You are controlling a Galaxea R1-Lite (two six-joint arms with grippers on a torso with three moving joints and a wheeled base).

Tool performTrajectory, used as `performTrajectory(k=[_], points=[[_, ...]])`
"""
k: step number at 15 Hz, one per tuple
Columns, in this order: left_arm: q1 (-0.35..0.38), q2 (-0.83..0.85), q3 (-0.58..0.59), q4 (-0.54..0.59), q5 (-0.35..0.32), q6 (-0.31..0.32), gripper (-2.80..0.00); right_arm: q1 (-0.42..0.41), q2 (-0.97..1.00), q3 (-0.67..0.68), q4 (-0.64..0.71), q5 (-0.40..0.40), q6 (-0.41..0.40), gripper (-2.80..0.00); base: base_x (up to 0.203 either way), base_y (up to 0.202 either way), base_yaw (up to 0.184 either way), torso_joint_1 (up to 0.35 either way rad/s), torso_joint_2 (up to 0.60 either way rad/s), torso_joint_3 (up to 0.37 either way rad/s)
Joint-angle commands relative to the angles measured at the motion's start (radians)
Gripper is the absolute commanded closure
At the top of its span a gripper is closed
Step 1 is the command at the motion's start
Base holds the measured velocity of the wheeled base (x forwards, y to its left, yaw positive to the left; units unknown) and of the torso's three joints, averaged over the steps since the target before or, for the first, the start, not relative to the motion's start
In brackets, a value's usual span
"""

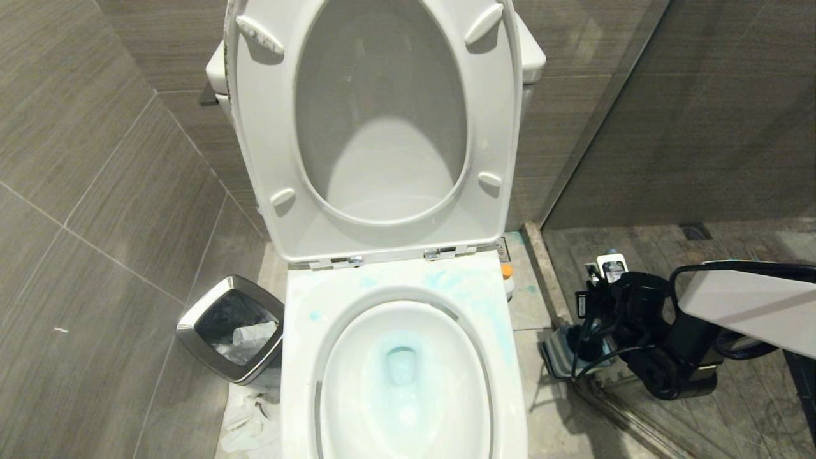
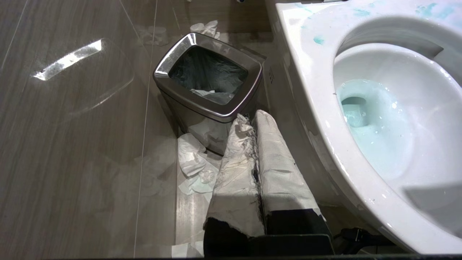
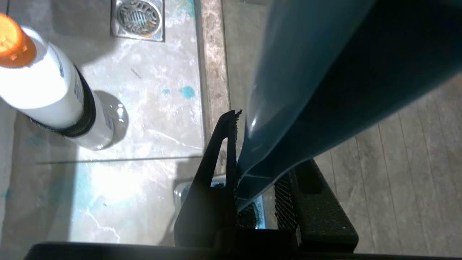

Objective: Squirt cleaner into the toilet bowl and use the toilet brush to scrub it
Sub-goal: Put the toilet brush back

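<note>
Right gripper is clamped on the toilet brush, its ribbed fingers pressing the dark teal handle from both sides, low at the robot's right over the floor beside the toilet. The handle's long axis runs straight out from between the fingers, away from the wrist; the head is down in its holder. Beneath the hand sits a corner of the light-blue holder, and just off to one side stands a white bottle with an orange cap, near a floor drain.

From the gripped brush the toilet bowl lies toward the robot's left — well apart, with the bowl's outer wall between them. Its seat and lid are raised, turquoise cleaner tints the water and smears the rim, so the squirting looks done and so does the scrubbing. The coming move likely turns on opening the gripper and drawing away, leaving the brush in its holder.

Left gripper hangs shut and idle beside a steel waste bin — nearer the bowl, yet empty.
</note>
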Motion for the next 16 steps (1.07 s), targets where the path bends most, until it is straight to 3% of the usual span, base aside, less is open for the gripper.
performTrajectory(k=[1, 4, 5, 10, 16], points=[[0.001, 0.000, 0.000, 0.001, 0.000, 0.000, 0.00, 0.000, 0.002, 0.020, -0.007, -0.002, -0.008, 0.00, 0.000, 0.000, 0.000, 0.000, 0.00, 0.000], [-0.001, 0.000, 0.000, 0.001, 0.000, 0.000, 0.00, -0.006, 0.000, 0.044, -0.007, -0.002, -0.003, 0.00, 0.000, 0.000, 0.000, 0.000, 0.00, 0.000], [0.001, 0.000, 0.000, 0.001, 0.000, 0.000, 0.00, -0.010, 0.005, 0.042, -0.007, -0.004, -0.005, -2.80, 0.000, 0.000, 0.000, 0.000, 0.00, 0.000], [0.000, 0.000, 0.000, 0.001, 0.000, 0.000, 0.00, -0.017, -0.026, 0.079, -0.008, -0.002, -0.006, -2.80, 0.000, 0.000, 0.000, 0.000, 0.00, 0.000], [0.001, 0.000, 0.000, 0.001, 0.000, 0.000, 0.00, -0.012, -0.179, 0.259, -0.007, -0.002, -0.017, -2.80, 0.000, 0.000, 0.000, 0.000, 0.00, 0.000]])
